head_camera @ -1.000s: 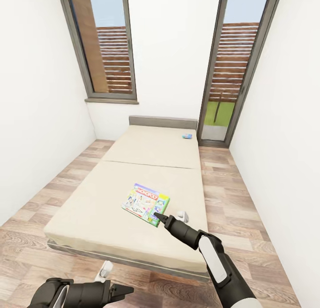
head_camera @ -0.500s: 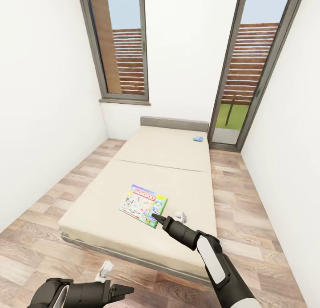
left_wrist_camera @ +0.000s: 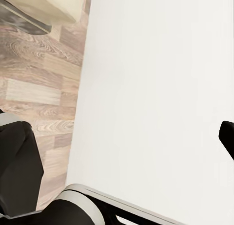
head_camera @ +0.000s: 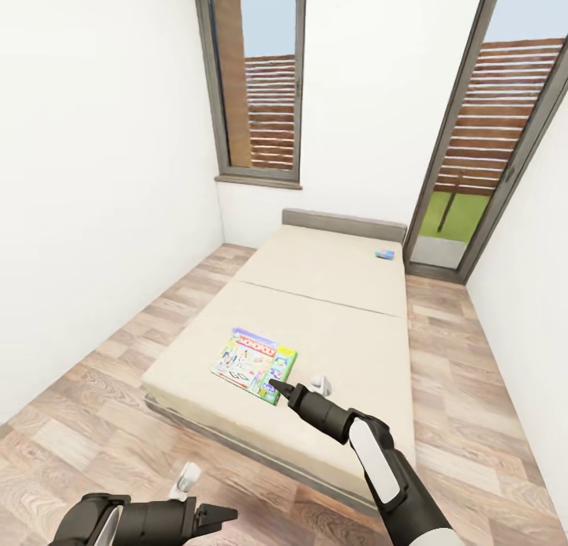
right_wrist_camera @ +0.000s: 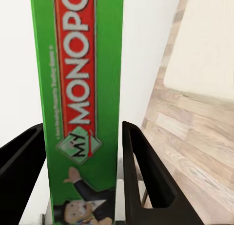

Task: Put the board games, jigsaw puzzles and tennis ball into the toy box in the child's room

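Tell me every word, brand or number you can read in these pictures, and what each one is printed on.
"MONOPO": large white letters on a red band on the green side of the board game, cut off by the picture's edge, between the fingers of the right tool.
"MY": small black word in a diamond badge below it.
"MONOPOLY": red banner on the box top in the head view.
Far blue box on the bed: too small to read.

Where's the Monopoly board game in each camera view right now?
Head view: the board game is low centre, over the near half of the bed, at the tip of the right hand.
Right wrist view: its green edge stands between the hand's fingers.
Left wrist view: white wall, plank floor and a bed corner.
Shared landmark: the beige bed, seen in all three.
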